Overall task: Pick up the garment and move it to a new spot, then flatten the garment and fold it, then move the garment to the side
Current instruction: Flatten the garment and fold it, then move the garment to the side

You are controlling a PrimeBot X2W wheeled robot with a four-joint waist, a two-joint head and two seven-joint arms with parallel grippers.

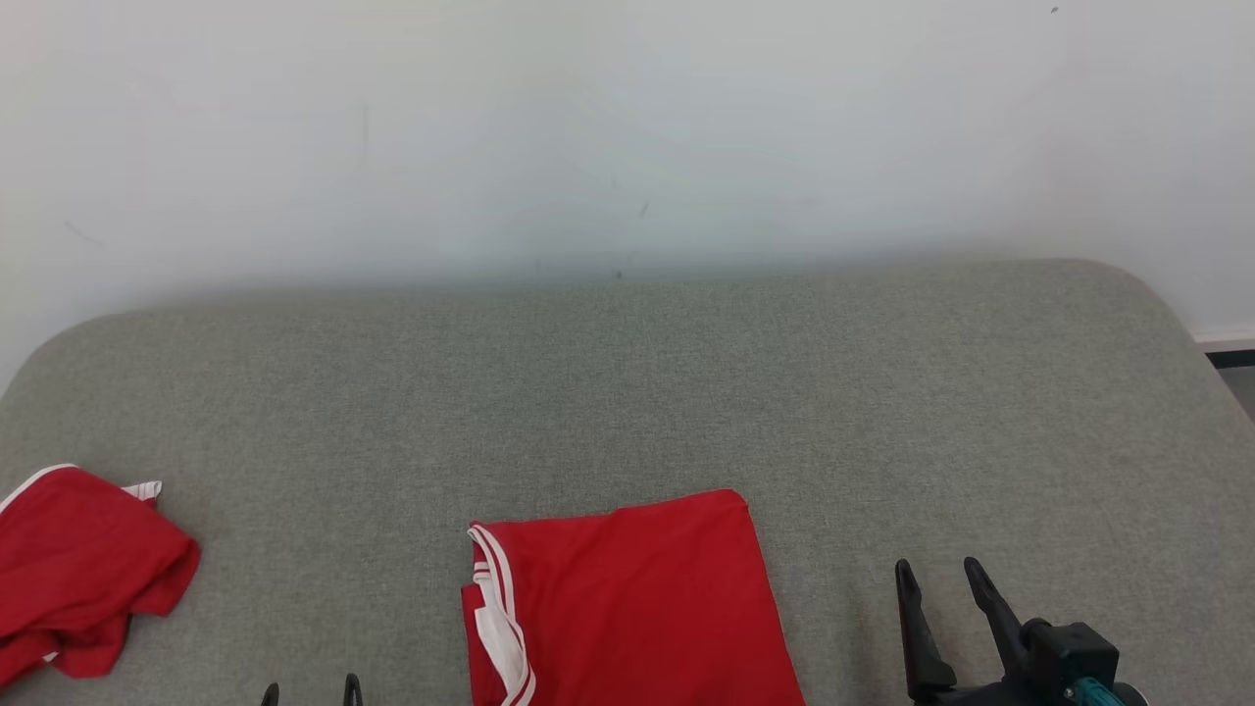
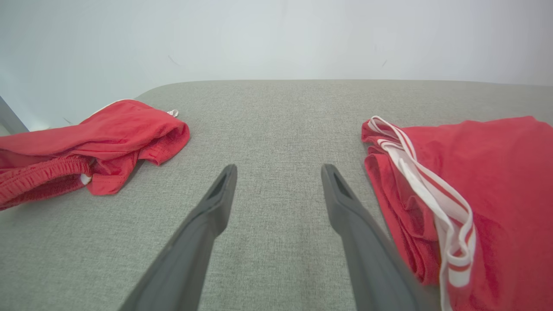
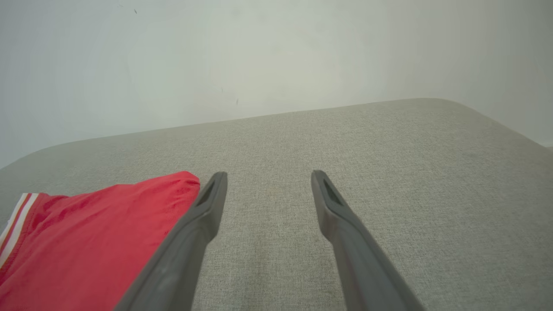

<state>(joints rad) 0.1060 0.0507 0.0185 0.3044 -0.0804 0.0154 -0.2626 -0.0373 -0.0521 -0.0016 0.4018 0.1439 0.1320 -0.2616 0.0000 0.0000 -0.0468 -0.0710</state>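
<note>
Our left gripper (image 1: 310,692) sits nearest, just its two dark fingertips poking up at the lower edge of the head view, spread wide with nothing between them. Just to its right lies the folded red cloth garment with white stripes (image 1: 627,608), flat on the surface between our two grippers, its striped edge turned toward the left one. Our right gripper (image 1: 937,569) stands on the garment's other side, near it but apart, long dark fingers parted and empty. Off to the left, well apart from the folded piece, we see a crumpled red cloth garment with white trim (image 1: 83,569) bunched near the surface's left edge. Both pieces rest on the grey woven padded surface with rounded corners (image 1: 627,392), which runs back to the plain white wall (image 1: 627,127).
</note>
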